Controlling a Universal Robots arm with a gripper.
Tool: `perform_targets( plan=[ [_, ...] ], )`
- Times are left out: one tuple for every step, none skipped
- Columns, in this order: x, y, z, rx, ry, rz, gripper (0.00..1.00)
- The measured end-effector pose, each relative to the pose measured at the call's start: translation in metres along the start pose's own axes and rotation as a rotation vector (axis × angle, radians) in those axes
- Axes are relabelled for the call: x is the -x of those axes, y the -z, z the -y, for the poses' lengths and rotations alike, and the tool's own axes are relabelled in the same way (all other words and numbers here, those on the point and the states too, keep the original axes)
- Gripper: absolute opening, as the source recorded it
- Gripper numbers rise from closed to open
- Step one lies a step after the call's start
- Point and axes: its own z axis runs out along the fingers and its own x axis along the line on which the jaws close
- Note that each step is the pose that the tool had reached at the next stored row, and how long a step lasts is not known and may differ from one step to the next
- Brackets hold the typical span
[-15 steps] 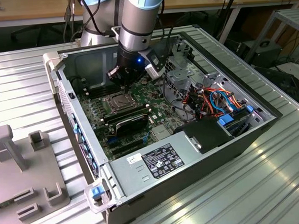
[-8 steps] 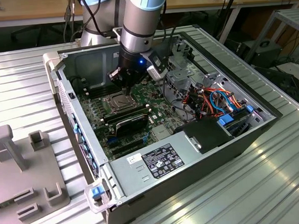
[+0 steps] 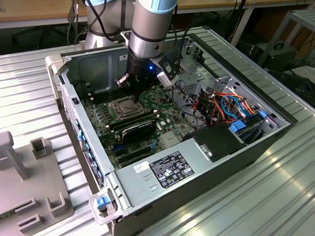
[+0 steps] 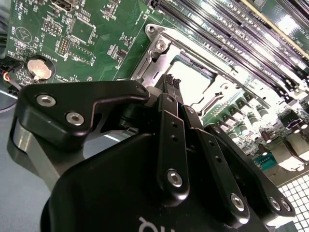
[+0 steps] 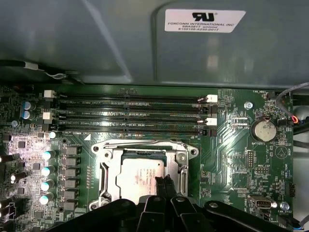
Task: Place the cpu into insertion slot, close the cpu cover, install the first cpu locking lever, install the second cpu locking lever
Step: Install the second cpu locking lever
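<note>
Near the centre of the exterior view, the gripper hangs over the cpu, fingers pressed together, holding nothing; the cover lies closed around it.

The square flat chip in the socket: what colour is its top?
Silver-grey metal cpu, first wrist view.

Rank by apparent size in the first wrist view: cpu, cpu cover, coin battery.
1. cpu cover, the frame around the chip
2. cpu, partly behind the gripper
3. coin battery, clearly smallest
</note>
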Motion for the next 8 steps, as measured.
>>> perform_targets(
  plan=[
    [0.0000,0.0000,0.0000,-0.0001,0.000,0.0000,0.11],
    [0.0000,0.0001,0.0006,-0.0001,0.000,-0.0001,0.11],
    [0.0000,0.0001,0.0011,0.0000,0.000,-0.0001,0.11],
    [0.0000,0.0001,0.0011,-0.0001,0.000,0.0000,0.11],
    [0.0000,0.0001,0.0012,-0.0001,0.000,0.0000,0.11],
    [0.0000,0.0001,0.0012,-0.0001,0.000,-0.0001,0.11],
    [0.0000,0.0001,0.0012,-0.0001,0.000,0.0000,0.11],
    [0.0000,0.0001,0.0012,-0.0001,0.000,-0.0001,0.11]
  ],
)
